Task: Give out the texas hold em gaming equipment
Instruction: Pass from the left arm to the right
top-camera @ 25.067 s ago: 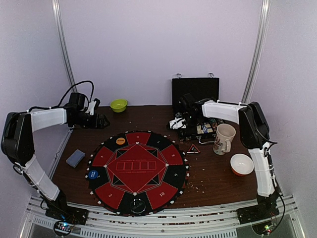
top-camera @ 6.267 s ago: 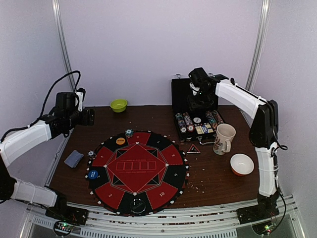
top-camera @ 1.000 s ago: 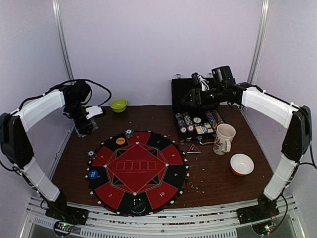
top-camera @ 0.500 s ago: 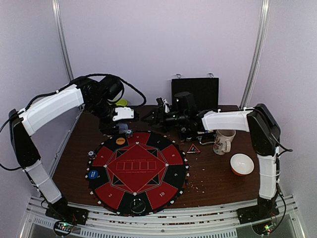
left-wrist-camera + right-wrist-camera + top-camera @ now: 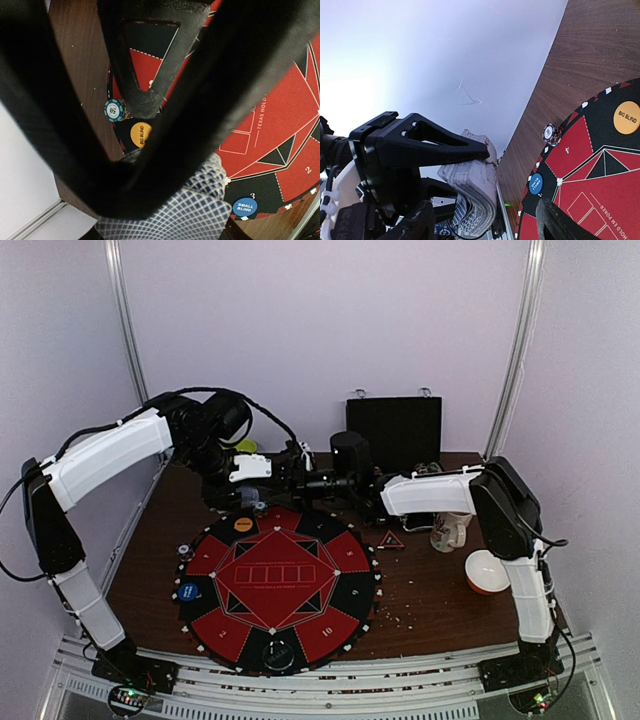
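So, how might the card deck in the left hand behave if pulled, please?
Probably loose: the deck is splayed into steps, so cards should slide off singly. Likely bendy too, curving where the left hand pinches it. A hard tug might spill several.

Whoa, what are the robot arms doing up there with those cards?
The left gripper holds a deck of playing cards in its shut jaws, above the far edge of the round poker mat. The right gripper reaches toward the deck with its jaws open. On the mat lie an orange big blind disc and a blue small blind disc.
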### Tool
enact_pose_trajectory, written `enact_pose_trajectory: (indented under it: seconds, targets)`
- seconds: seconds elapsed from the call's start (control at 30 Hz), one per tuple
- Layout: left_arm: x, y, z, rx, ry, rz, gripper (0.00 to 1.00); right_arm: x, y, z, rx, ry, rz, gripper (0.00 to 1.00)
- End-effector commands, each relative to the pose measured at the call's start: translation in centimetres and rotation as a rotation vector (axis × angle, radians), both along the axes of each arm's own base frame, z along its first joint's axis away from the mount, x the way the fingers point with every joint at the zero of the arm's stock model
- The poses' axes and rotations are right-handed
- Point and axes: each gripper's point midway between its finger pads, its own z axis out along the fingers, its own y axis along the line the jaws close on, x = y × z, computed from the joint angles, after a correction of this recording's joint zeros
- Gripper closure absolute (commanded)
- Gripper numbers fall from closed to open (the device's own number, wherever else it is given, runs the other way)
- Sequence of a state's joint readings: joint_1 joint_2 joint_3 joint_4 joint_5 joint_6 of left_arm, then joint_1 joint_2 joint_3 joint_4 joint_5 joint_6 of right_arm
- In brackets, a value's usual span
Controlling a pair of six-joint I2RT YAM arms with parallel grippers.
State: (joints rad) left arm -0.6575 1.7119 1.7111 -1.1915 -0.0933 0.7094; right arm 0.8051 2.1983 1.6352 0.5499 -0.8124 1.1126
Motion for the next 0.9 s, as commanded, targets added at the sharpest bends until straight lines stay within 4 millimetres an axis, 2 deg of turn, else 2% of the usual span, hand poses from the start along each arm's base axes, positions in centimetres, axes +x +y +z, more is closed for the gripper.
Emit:
enact_pose_trajectory:
  seconds: [0.0,0.2,0.37,0.57,0.6,0.67,0.77,0.8,0.83,0.87]
  targets:
    - [0.3,-0.4,0.6,-0.006,-0.011,-0.013,0.47,-0.4,1.5,0.9,0.055,-0.01,0.033,0.29]
    - [0.5,-0.8,0.9,-0.024,-0.02,-0.019,0.47,-0.4,2.6,1.5,0.09,-0.013,0.062,0.29]
    - [0.9,-0.8,0.9,-0.017,-0.035,-0.016,0.47,-0.5,3.3,0.3,0.083,0.023,0.064,0.34]
    - [1.2,-0.9,0.9,-0.015,-0.048,-0.012,0.47,-1.5,4.1,0.2,0.081,0.016,0.104,0.38]
    - [1.2,-0.9,0.9,-0.016,-0.049,-0.01,0.47,-1.7,4.1,0.3,0.079,0.014,0.107,0.41]
    - [1.2,-0.9,0.9,-0.017,-0.05,-0.009,0.48,-1.8,4.1,0.3,0.077,0.015,0.109,0.52]
    - [1.2,-0.9,1.0,-0.025,-0.058,-0.008,0.47,-1.8,4.0,0.6,0.072,0.001,0.111,0.76]
    - [1.2,-0.8,1.0,-0.029,-0.065,0.0,0.45,-1.9,3.8,0.5,0.065,-0.007,0.113,0.82]
    - [1.5,-0.9,1.1,-0.046,-0.088,0.01,0.38,-2.0,3.7,0.7,0.058,-0.018,0.118,0.87]
    - [1.6,-0.9,1.0,-0.059,-0.108,0.015,0.27,-2.1,3.4,0.8,0.049,-0.029,0.123,0.92]
